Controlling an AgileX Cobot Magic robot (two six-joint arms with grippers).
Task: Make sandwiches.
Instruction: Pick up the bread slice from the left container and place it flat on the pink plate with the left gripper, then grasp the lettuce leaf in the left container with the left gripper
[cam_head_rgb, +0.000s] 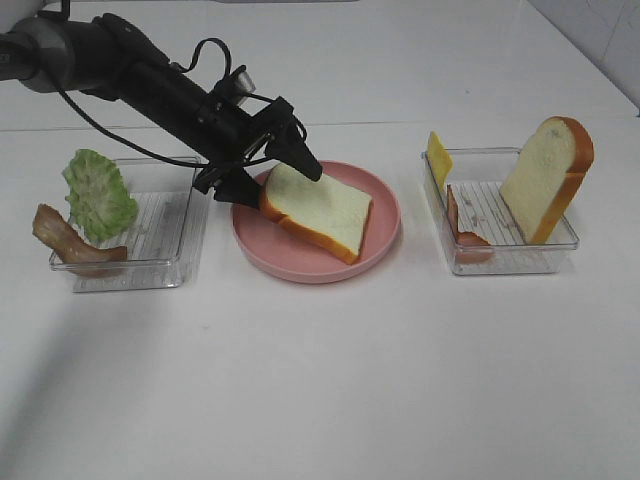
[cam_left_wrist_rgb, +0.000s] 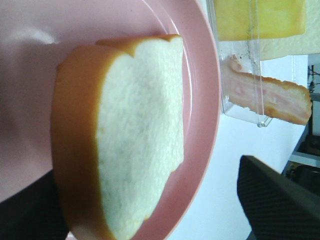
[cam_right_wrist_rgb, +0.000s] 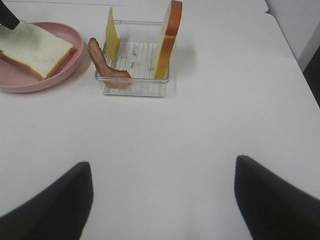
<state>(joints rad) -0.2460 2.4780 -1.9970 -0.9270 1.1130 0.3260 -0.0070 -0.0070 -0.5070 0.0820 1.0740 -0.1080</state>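
Two spongy white, orange-crusted bread slices: one slice (cam_head_rgb: 320, 210) lies on the round pink plate (cam_head_rgb: 385, 225) at centre, straddled by the wide-spread, empty left gripper (cam_head_rgb: 275, 185); the other slice (cam_head_rgb: 545, 175) stands upright in the clear ribbed tray (cam_head_rgb: 520, 262) at right. Jaws of the right gripper (cam_right_wrist_rgb: 162, 200) gape, empty.

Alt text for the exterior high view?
Left gripper, open, straddles the far corner of a bread slice lying on a pink plate. Left tray holds lettuce and a bacon strip; right tray holds cheese, bacon and a leaning bread slice.

Left tool (cam_head_rgb: 271, 185), right tool (cam_right_wrist_rgb: 162, 163): jaws wide apart.
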